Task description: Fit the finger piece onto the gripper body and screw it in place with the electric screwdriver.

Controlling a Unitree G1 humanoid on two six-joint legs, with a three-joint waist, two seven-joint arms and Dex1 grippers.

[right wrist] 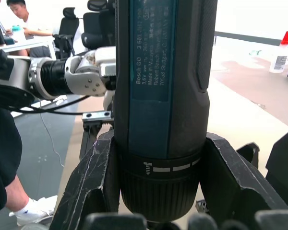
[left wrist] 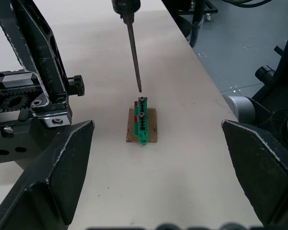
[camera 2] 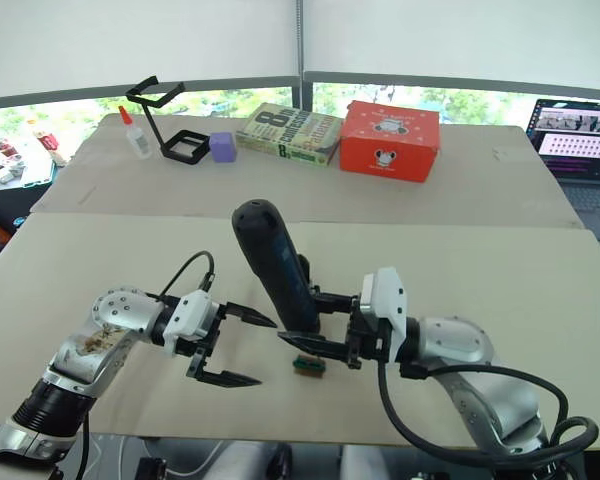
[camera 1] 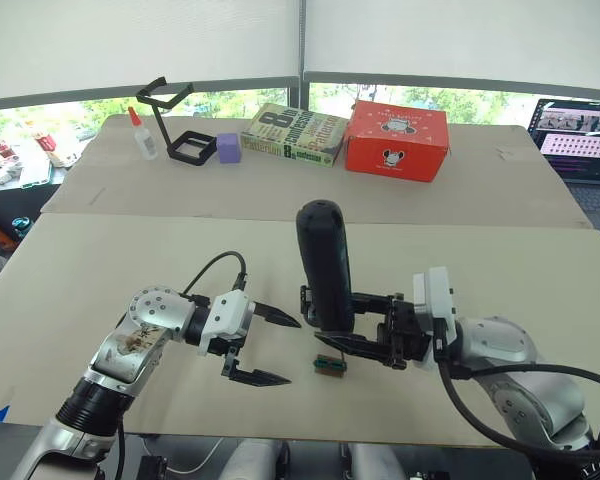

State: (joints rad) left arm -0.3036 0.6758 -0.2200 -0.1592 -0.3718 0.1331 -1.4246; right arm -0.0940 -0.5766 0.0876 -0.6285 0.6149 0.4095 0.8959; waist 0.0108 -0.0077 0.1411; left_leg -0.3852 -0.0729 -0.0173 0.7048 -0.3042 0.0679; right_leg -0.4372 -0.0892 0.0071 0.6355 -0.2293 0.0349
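Head views, my R claw (camera 1: 352, 322): low centre of frame, clamped on the electric screwdriver (camera 1: 325, 265), which stands upright, rounded end up.
Head views, my L claw (camera 1: 270, 348): lower left-centre, spread wide, nothing in it, tips pointing toward frame centre.
Head views, small green block (camera 1: 329, 366): on the table (camera 1: 500, 270) just below the screwdriver, between my two claws, nearer the R.
Head views, far end: red box (camera 1: 396, 139), book (camera 1: 295, 133), purple cube (camera 1: 229, 148), glue bottle (camera 1: 143, 135) along upper part of frame.
L wrist view: green block (left wrist: 142, 120) at frame centre on a brown pad, between my wide-apart L fingers (left wrist: 62, 167); screwdriver bit (left wrist: 134, 53) comes down from top centre, tip just above the block's top; can't tell if touching.
R wrist view: screwdriver body (right wrist: 161, 91) at centre, my R fingers (right wrist: 93, 177) tight against both sides of its collar.
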